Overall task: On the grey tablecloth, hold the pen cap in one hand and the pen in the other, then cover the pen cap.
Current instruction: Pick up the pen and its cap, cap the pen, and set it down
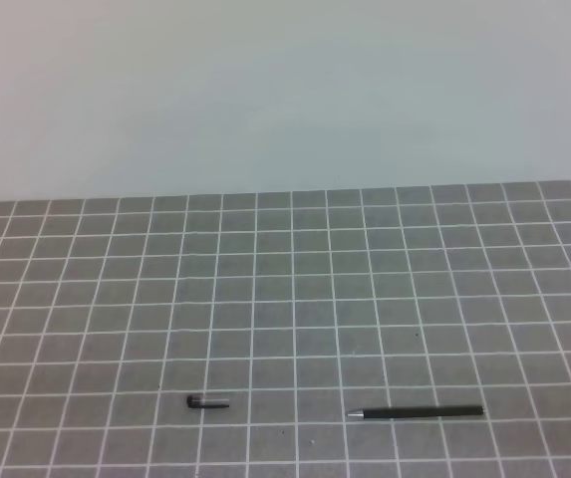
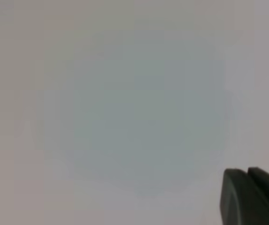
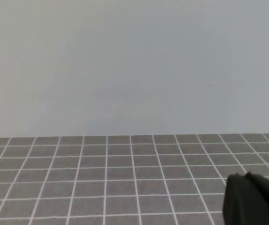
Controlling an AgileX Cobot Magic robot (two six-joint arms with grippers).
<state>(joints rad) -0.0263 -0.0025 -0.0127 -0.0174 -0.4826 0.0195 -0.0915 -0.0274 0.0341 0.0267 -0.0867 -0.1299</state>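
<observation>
A plain pale wall (image 1: 285, 90) backs the grey tablecloth (image 1: 295, 299) with its grid of white lines. Both hands are pressed together and empty: the left hand (image 2: 247, 174) faces only wall, the right hand (image 3: 247, 178) hangs over the cloth. Near the front edge lies the pen cap (image 1: 207, 402), short and black. Well apart to its right lies the pen (image 1: 417, 411), slim, black, its silvery tip toward the cap.

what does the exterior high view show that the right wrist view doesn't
Only the exterior high view shows the pen cap and the pen, lying apart near the front edge with the cap to the left. Only the right wrist view shows the right end effector, a dark shape at the lower right corner. Both show the grey tablecloth and the pale wall behind it.
</observation>
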